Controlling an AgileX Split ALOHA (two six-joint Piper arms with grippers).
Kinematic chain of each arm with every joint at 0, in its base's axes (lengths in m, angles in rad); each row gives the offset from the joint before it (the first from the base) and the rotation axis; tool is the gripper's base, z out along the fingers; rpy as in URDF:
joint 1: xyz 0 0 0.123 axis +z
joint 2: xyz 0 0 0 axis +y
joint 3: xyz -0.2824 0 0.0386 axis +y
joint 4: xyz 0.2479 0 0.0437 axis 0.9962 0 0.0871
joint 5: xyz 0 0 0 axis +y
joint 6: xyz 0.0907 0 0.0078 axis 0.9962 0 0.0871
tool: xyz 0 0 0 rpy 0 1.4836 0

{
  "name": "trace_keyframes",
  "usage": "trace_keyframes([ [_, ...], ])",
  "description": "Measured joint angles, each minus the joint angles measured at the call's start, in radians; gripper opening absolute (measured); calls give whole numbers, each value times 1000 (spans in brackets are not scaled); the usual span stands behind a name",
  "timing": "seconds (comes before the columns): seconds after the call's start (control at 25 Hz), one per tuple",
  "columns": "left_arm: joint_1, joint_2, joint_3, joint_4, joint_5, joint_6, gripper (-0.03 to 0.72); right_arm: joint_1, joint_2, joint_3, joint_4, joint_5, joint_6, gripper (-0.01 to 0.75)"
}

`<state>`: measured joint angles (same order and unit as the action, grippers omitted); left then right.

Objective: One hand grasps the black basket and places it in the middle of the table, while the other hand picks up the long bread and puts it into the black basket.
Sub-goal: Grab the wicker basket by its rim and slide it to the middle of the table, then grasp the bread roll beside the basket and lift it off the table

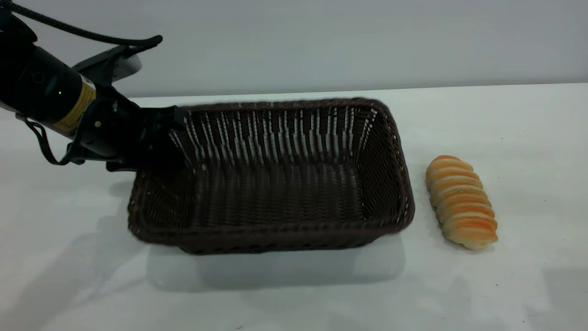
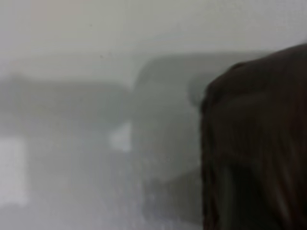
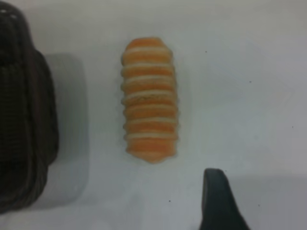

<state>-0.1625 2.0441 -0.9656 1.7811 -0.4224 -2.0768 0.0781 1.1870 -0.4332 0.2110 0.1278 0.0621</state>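
Note:
The black basket [image 1: 275,184] is near the middle of the table [image 1: 505,128], tilted, with a shadow under its near side. My left gripper [image 1: 167,133] is opening at the rim of the basket's left end; in the left wrist view the basket [image 2: 259,143] fills one side as a dark blur. The long bread [image 1: 460,201] lies on the table just right of the basket, apart from it. It also shows in the right wrist view [image 3: 149,98], with the basket's end [image 3: 24,120] beside it. My right gripper [image 3: 218,201] hovers above the table close to the bread, touching nothing.
The white table stretches bare to the right of the bread and in front of the basket. A grey wall stands behind the table's far edge. The left arm's body [image 1: 46,96] and its cable reach in from the upper left.

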Motion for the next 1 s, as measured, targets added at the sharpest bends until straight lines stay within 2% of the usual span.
trace_keyframes([
  [0.16, 0, -18, 0, 0, -11, -34, 608, 2, 0, 0, 2, 0, -1, 427],
  [0.24, 0, -31, 0, 0, -17, -36, 658, 2, 0, 0, 2, 1, -7, 427],
  [0.48, 0, -123, 1, 0, -21, -38, 655, 2, 1, 0, 2, 8, -12, 455],
  [0.68, 0, -303, 1, 0, -16, -24, 646, 3, 55, 0, 7, 8, -15, 510],
  [0.84, 0, -457, 1, 0, 12, 0, 642, 3, 148, 0, 20, 7, -15, 524],
  [1.0, 0, -605, 2, 0, 25, 13, 640, 53, 261, -9, 22, -44, -17, 526],
])
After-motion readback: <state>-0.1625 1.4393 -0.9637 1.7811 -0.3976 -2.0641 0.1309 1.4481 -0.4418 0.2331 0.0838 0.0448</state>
